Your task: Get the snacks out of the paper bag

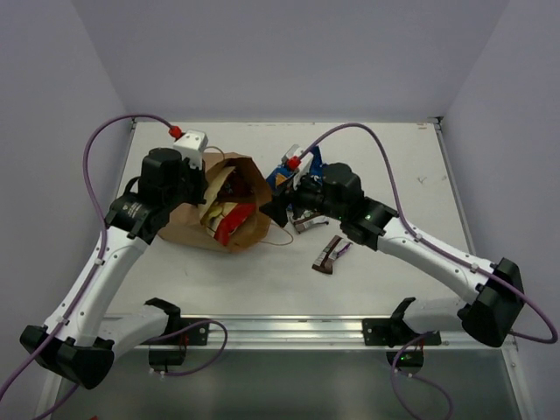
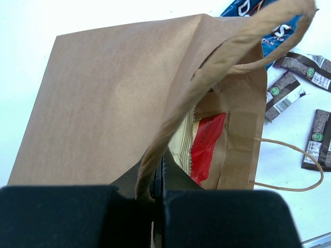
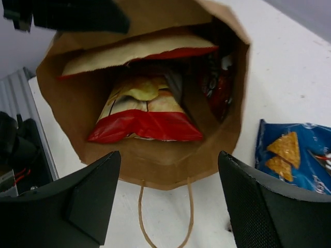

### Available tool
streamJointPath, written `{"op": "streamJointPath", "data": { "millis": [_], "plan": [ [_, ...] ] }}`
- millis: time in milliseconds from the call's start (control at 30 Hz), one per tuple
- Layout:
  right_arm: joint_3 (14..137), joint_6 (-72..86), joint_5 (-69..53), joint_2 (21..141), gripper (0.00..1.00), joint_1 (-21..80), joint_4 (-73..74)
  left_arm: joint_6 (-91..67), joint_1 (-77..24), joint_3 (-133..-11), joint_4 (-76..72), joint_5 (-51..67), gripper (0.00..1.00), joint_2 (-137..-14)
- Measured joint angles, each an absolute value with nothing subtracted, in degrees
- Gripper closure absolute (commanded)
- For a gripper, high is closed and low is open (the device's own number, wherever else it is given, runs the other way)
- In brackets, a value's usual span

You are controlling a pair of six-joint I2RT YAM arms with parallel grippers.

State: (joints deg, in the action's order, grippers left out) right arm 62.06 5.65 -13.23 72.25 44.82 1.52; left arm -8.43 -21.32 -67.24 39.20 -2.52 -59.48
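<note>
Paper bag: I see one brown kraft paper bag (image 2: pixel 114 103). It lies on its side, left of the middle of the white surface (image 1: pixel 394 166), with its mouth turned to the right arm.
Handles: two. The raised twine loop (image 2: pixel 207 77) stands up; the flat twine loop (image 2: pixel 305 170) lies on the surface.
Left fingers (image 2: pixel 176 212): together, clamped on the upper rim of the bag's mouth.
Right fingers (image 3: pixel 269 201): wide apart, holding nothing, just before the bag's mouth.
Snacks inside: I count three: a red-and-cream chip bag (image 3: pixel 145 116), a flat cream-and-red chip bag (image 3: pixel 139 49) above it, and a dark red chip bag (image 3: pixel 217 88) at the side.
Snacks outside: one blue chip bag (image 3: pixel 295 155) and three small brown candy-bar wrappers (image 2: pixel 283 92), on the surface near the mouth.
Room: pale lilac-grey walls (image 1: pixel 262 52) on three sides.
</note>
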Motion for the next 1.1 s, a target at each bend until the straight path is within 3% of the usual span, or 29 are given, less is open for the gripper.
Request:
{"op": "streamJointPath", "data": {
  "millis": [400,533,1100],
  "plan": [
    [63.57,-0.19,-11.14,85.23,0.19,52.14,-2.85,-8.49,-21.26,-69.65,41.41,-0.30,1.00,-59.46],
    [70.28,-0.30,-8.93,89.47,0.19,52.40,-3.49,-8.60,-21.21,-69.65,41.69,0.32,1.00,-59.22],
    [74.67,-3.31,5.54,105.80,0.20,51.92,-14.92,-9.50,-21.06,-73.52,45.67,3.81,1.00,-58.74]
  ]
}}
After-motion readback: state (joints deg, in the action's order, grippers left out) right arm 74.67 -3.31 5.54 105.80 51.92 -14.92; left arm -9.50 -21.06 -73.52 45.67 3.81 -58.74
